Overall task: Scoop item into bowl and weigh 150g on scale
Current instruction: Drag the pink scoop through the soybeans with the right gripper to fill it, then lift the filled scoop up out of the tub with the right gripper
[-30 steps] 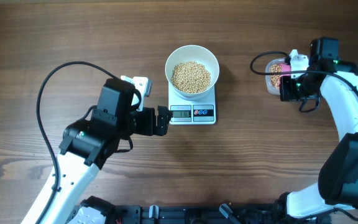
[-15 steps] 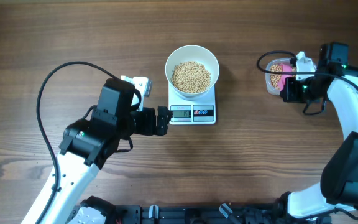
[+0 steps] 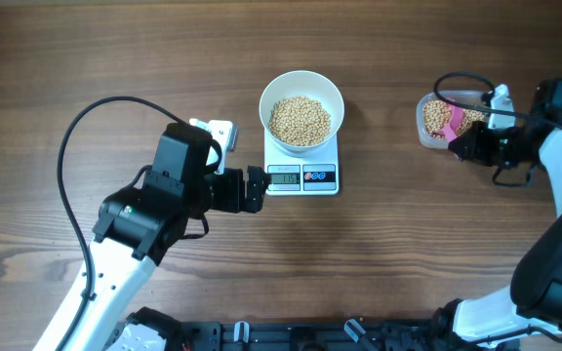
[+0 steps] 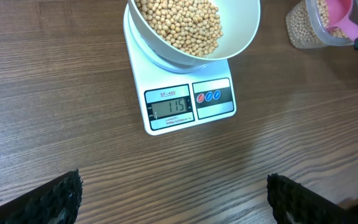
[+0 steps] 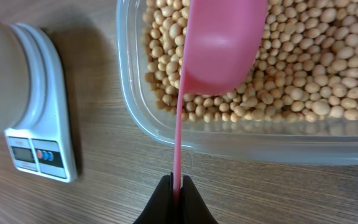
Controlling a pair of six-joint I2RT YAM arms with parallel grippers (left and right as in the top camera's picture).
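As round tan beans (image 3: 300, 120) fill white bowl (image 3: 301, 82), square scale (image 3: 301, 177) beneath

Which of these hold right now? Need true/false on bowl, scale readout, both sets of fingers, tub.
1. The bowl sits on the scale. True.
2. The scale's display reads 150. False: it reads 115.
3. The left fingers are clamped on the bowl's rim. False: they stand wide open on the near side of the scale, holding nothing and touching neither bowl nor scale.
4. The right fingers are shut on the handle of the pink scoop. True.
5. The clear tub is empty. False: it holds a layer of beans, with the scoop's cup over them.
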